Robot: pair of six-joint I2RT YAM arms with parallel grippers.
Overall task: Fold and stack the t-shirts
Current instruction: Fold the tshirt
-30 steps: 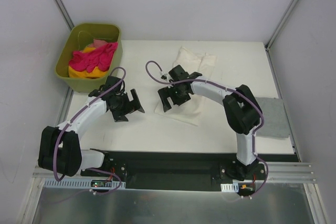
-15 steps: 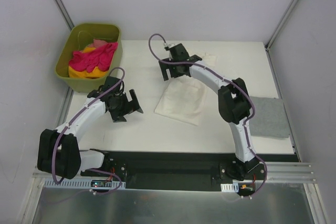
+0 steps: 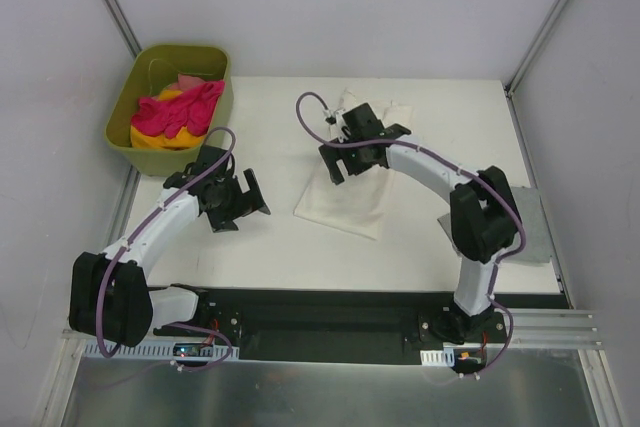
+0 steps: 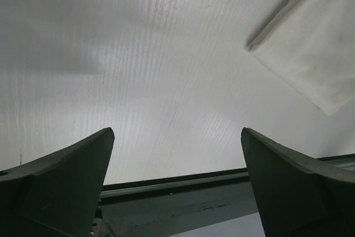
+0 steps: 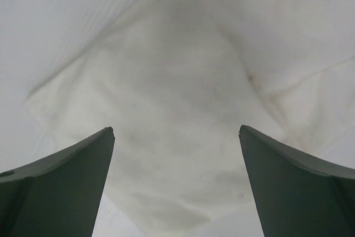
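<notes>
Starting at the right gripper [image 3: 352, 161]: spread wide, gripping nothing, hovering over the upper half of the cream-white shirt [image 3: 345, 202]. Same story from its wrist cam, fingers [image 5: 55, 192] far apart and only rumpled pale cloth underneath. Swung out toward 12 o'clock half a second ago, now pulled back toward 6, and came away empty. No visible change in the cloth from that trip, as far as can be told: still a partly folded slab running from 12 down to 7 near the middle of the table [image 3: 270, 247].

Moving over to the left gripper [image 3: 243, 209]: also wide open and empty, parked above bare tabletop at roughly 9 o'clock from the shirt, barely budged over the last second. Only a corner of the cream cloth in its wrist view, up at 2 o'clock.

Further out: grey shirt [image 3: 530, 219] lying flat at the 4 o'clock edge, partly hidden behind the right arm [image 3: 470, 217]. Pink shirt [image 3: 180, 112], yellow shirt [image 3: 160, 140] and a scrap of salmon shirt [image 3: 190, 80] heaped in the olive tub [image 3: 215, 87] at 10 o'clock.

Reads like hunting for an edge to pinch, not actual folding progress. Probably early days: cream fold unfinished, tub pile not yet started.
</notes>
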